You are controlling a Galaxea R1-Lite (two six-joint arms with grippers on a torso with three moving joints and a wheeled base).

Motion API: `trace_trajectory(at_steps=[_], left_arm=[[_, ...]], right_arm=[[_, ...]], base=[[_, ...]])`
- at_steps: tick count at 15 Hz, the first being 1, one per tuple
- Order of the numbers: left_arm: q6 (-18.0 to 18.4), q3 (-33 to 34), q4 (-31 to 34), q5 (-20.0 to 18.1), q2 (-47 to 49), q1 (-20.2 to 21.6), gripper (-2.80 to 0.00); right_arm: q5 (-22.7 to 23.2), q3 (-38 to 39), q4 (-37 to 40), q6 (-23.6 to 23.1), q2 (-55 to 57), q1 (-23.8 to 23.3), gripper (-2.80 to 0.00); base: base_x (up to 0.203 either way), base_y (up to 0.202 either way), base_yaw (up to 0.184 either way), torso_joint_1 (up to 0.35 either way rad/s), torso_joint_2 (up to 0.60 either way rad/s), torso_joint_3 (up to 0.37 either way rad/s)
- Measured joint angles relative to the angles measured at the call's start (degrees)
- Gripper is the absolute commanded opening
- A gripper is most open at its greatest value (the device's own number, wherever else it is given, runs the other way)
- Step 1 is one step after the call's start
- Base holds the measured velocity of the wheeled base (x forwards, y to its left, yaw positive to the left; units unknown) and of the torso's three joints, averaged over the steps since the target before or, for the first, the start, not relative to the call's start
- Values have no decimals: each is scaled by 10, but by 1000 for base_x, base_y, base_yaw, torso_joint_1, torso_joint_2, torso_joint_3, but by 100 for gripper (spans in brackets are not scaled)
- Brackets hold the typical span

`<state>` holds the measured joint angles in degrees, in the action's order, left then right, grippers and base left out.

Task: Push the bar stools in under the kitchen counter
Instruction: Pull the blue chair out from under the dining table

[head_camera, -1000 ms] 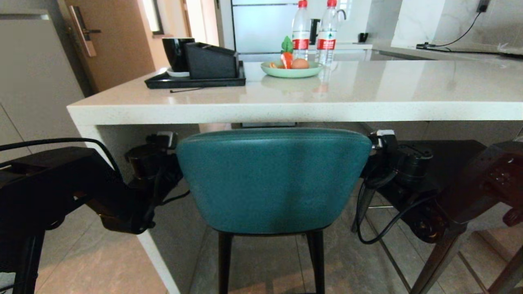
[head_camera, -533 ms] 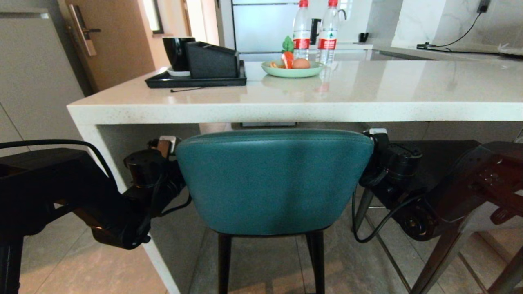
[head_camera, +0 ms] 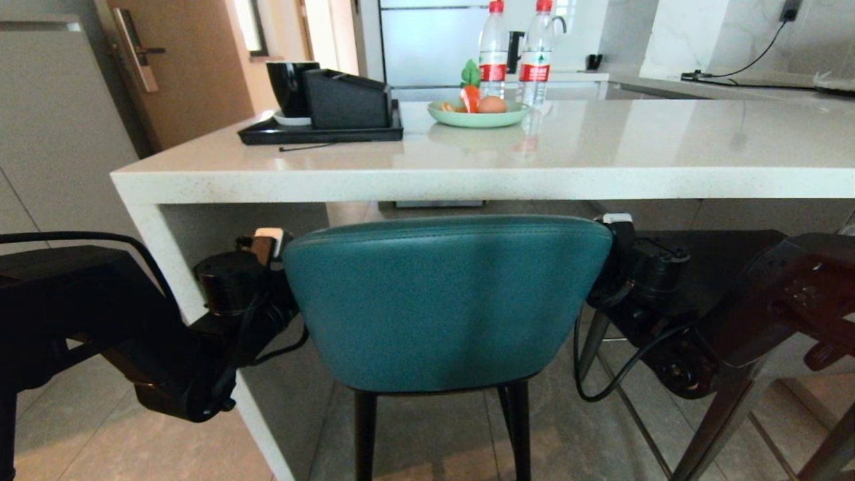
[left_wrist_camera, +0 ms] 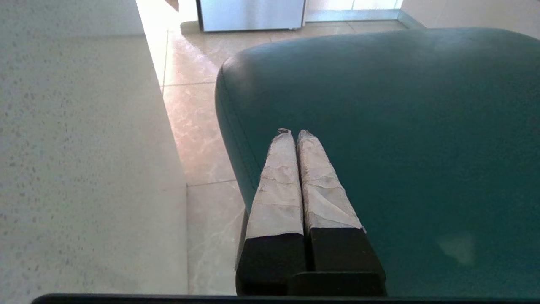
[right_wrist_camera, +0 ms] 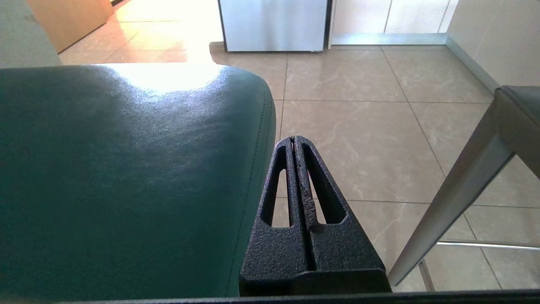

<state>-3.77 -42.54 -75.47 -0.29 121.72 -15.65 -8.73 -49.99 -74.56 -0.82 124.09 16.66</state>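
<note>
The teal bar stool (head_camera: 447, 300) stands in front of me, its rounded back just below the front edge of the white kitchen counter (head_camera: 467, 184). My left gripper (head_camera: 267, 239) is at the back's left edge. In the left wrist view it (left_wrist_camera: 294, 133) is shut, its taped fingers lying along the teal leather (left_wrist_camera: 400, 126). My right gripper (head_camera: 618, 224) is at the back's right edge. In the right wrist view it (right_wrist_camera: 294, 139) is shut and empty, right beside the teal back (right_wrist_camera: 126, 169). The grey stool's leg (right_wrist_camera: 455, 202) slants just to its right.
The counter's white end panel (head_camera: 194, 267) stands close by my left arm. On the counter are a black tray (head_camera: 267, 133) with a box and cup, a green plate (head_camera: 477, 119) of food and two water bottles (head_camera: 493, 47). Tiled floor runs under the counter.
The teal stool's back sits slightly lower in the head view. My left gripper has dropped a little with it and my right gripper has edged inward. The counter has not shifted.
</note>
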Motion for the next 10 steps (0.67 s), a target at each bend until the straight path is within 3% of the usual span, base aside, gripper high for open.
trace_trajectory(at_steps=[2,10], left_arm=[[6,8,-1,-1,-4,1,-280],[14,8,3,0,-6,-1,-280]], right_arm=[[-1,0,-1,0,-1,0,-280],[0,3,1,-1,-6,0,-280]], base=[[-97,0,6,11,2,1],[-195,0,-3,0,1,3]])
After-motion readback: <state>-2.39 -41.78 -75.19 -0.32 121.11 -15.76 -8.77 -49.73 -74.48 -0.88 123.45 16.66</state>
